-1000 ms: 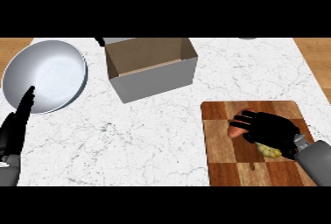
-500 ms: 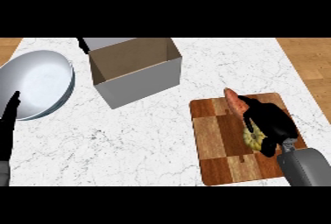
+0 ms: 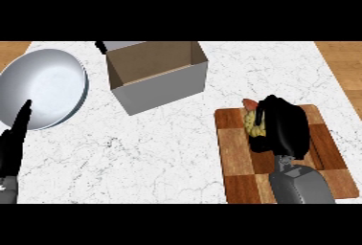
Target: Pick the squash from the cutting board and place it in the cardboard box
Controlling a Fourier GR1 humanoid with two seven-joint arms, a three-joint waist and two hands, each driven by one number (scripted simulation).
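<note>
Fingers of the right hand (image 3: 284, 128) are curled down over the squash (image 3: 252, 119), which lies on the far part of the cutting board (image 3: 237, 158) at the right of the counter; only its yellow-green flank shows at the hand's left edge. A second ago the hand sat lower over the board with another vegetable's red-orange end poking out near its fingertips; since then the hand has closed round the squash and turned, so most of it is now hidden. Whether the squash has left the wood cannot be told from above.

The grasp looks made, so the task seems to stand at the point of lifting, with the carry to the box not yet done. The cardboard box (image 3: 157, 76) stands open at the far centre, well apart from the board and to its left, across bare marble counter (image 3: 141, 158). A large metal bowl (image 3: 44, 88) sits at the far left. The left hand (image 3: 16, 139) rests at the left edge, fingers straight and pointing up beside the bowl, holding nothing.
</note>
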